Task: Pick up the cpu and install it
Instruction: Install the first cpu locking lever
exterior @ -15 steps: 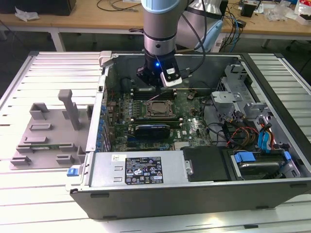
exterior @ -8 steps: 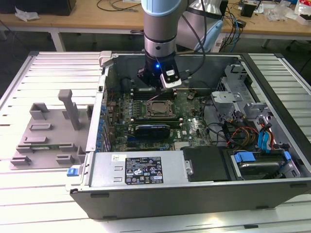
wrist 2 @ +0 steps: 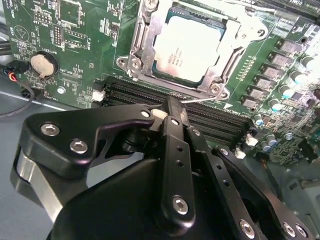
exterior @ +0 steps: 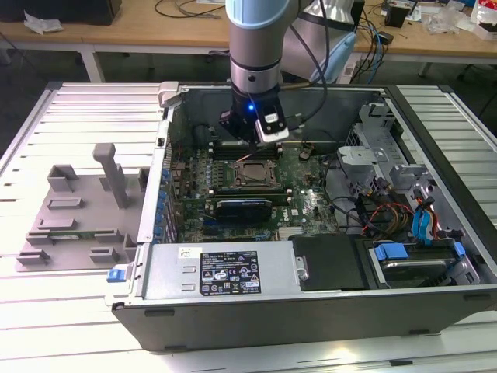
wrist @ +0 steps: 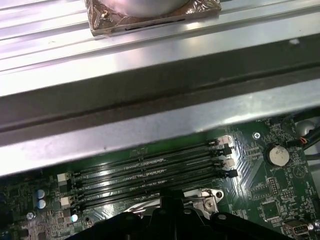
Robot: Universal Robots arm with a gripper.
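the cpu [wrist 2: 189, 47] is a flat square chip with a silvery-white metal top and a thin darker rim, seated in the metal socket frame [wrist 2: 137, 47] on the green motherboard [wrist 2: 75, 40]. small dark print marks its top, too fine to read. in the exterior view the cpu [exterior: 254, 172] lies inside the open computer case [exterior: 326, 311], just below the gripper [exterior: 250, 140]. in the second wrist view the gripper [wrist 2: 172, 107] hangs over the memory slots [wrist 2: 210, 117] beside the socket, its black fingers [wrist 2: 175, 150] drawn together with nothing between them. a white label [exterior: 230, 271] on the power supply carries unreadable print.
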